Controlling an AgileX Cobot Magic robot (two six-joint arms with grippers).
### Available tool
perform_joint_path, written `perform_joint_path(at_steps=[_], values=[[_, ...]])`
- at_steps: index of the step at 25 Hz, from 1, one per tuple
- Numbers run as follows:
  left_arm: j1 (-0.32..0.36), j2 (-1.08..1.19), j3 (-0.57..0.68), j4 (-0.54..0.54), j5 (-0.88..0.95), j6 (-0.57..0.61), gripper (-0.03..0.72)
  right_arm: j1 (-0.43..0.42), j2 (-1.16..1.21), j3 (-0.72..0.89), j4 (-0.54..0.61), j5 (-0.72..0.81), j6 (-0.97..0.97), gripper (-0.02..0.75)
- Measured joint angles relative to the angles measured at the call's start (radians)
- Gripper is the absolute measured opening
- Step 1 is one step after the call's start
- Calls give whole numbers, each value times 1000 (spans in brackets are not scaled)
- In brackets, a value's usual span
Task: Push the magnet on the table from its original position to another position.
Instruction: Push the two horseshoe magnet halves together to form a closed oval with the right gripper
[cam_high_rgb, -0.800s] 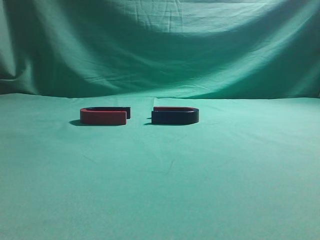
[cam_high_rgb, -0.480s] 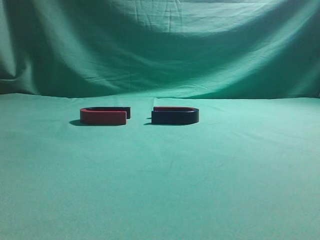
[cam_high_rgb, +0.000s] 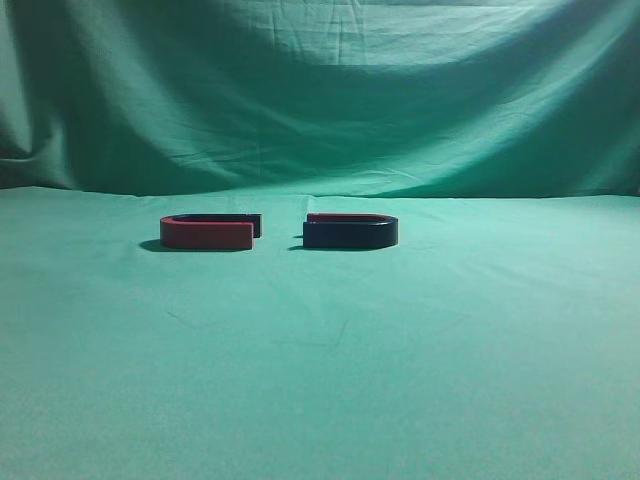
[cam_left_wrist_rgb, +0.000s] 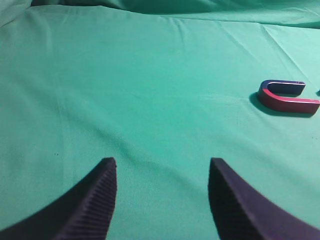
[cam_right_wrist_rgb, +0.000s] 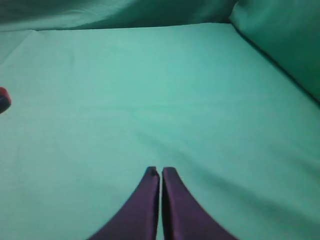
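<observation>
The magnet (cam_high_rgb: 350, 233), a flat U shape with a black outer face and a thin red strip along its far arm, lies on the green cloth table (cam_high_rgb: 420, 360) right of centre in the exterior view. Neither gripper shows in that view. In the left wrist view my left gripper (cam_left_wrist_rgb: 162, 162) is open and empty, low over bare cloth and far from both magnets. In the right wrist view my right gripper (cam_right_wrist_rgb: 160, 171) is shut and empty over bare cloth. A small red and dark rounded bit (cam_right_wrist_rgb: 3, 100) is cut off by that view's left edge.
A like-sized U-shaped magnet with a red outer face (cam_high_rgb: 207, 234) lies left of the black one, with a gap between them. It also shows in the left wrist view (cam_left_wrist_rgb: 287, 97) at the right. A draped green backdrop (cam_high_rgb: 320, 100) rises behind the table.
</observation>
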Motion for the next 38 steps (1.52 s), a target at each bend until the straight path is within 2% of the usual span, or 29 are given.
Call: perform_joint_path(at_steps=[4, 11, 14, 16, 20, 29, 31, 35, 38], values=[[0, 0, 0, 0, 0, 0, 399, 0, 0, 0, -89, -89, -21, 0], [0, 0, 0, 0, 0, 0, 399, 0, 0, 5, 17, -566, 106, 0], [0, 0, 0, 0, 0, 0, 399, 0, -2, 5, 28, -660, 216, 0], [0, 0, 0, 0, 0, 0, 399, 0, -2, -30, 32, -593, 259, 0], [0, 0, 0, 0, 0, 0, 399, 0, 78, -204, 11, -367, 273, 0], [0, 0, 0, 0, 0, 0, 399, 0, 646, -547, -7, 220, 105, 0], [0, 0, 0, 0, 0, 0, 399, 0, 766, -597, 19, 265, 99, 0], [0, 0, 0, 0, 0, 0, 399, 0, 942, -671, 143, 285, 88, 0], [0, 0, 0, 0, 0, 0, 399, 0, 1037, -728, 232, 298, -18, 0]])
